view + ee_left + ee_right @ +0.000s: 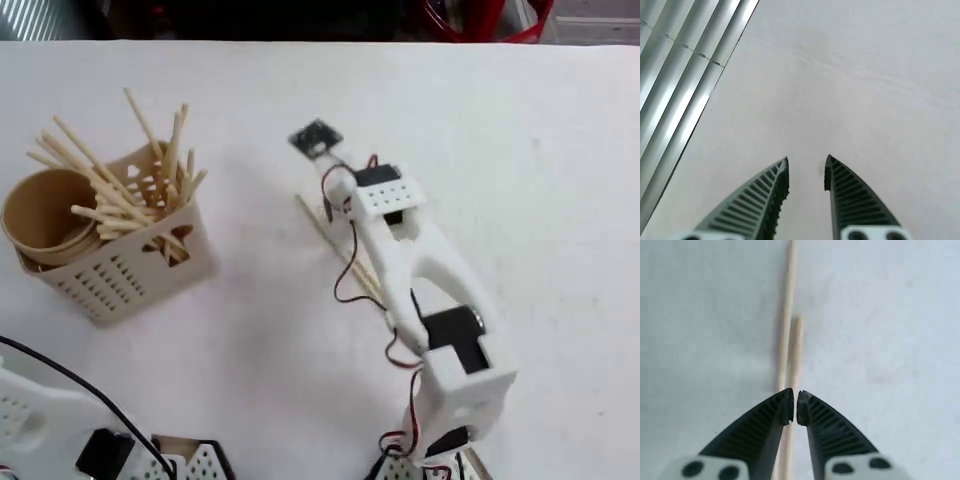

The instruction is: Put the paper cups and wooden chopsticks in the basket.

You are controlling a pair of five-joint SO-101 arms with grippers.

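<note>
Looks like the last pickup; chopsticks (pixel 786 315) still on the table below the right gripper (pixel 794 400), its tips nearly shut, left gripper (pixel 807 165) spread open; needs the right one opened, lowered and closed on the chopsticks, then a carry to the basket (pixel 120 280), well away.

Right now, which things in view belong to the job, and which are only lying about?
Job: basket, paper cups, chopsticks standing in it, two loose chopsticks on the table.
Lying about: red object beyond the table, ribbed metal panel.
</note>
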